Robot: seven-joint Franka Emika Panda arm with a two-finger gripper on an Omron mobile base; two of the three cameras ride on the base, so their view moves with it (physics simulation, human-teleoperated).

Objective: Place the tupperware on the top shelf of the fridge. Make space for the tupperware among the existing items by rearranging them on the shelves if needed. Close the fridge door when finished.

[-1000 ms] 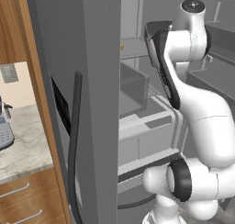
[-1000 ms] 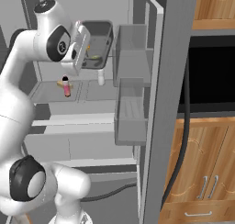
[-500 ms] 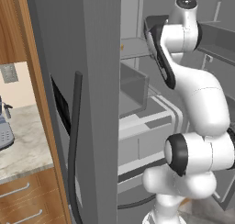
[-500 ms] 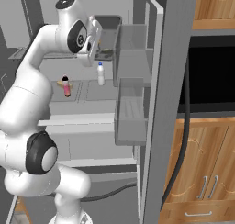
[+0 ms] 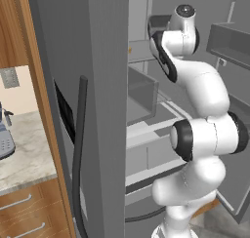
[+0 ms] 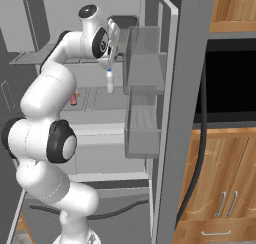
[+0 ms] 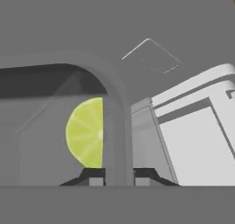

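Note:
My gripper [image 6: 115, 36] is raised high inside the open fridge [image 6: 172, 138] and shut on the tupperware [image 6: 125, 22], a dark grey tub held near the upper back of the cabinet. In the hand view the tub's rim [image 7: 115, 126] stands between my fingertips [image 7: 95, 175], with a green slice [image 7: 85, 132] inside. From the left the tupperware [image 5: 157, 22] shows beside the wrist. The top shelf [image 5: 142, 53] carries a yellowish piece [image 5: 130, 50]. A white bottle [image 6: 109, 81] and a red can [image 6: 74, 99] stand on a lower shelf [image 6: 100, 100].
Deep grey door bins [image 6: 144, 63] hang on the right door close to my hand, and another bin [image 5: 142, 95] sits on the left door. The left door [image 5: 97, 86] with its dark handle [image 5: 78, 154] stands open. Wooden cabinets [image 6: 220, 188] flank the fridge.
The arm has stretched upward and deeper into the fridge, carrying the tupperware, already held high, slightly higher and deeper. The bottle and can have not moved.

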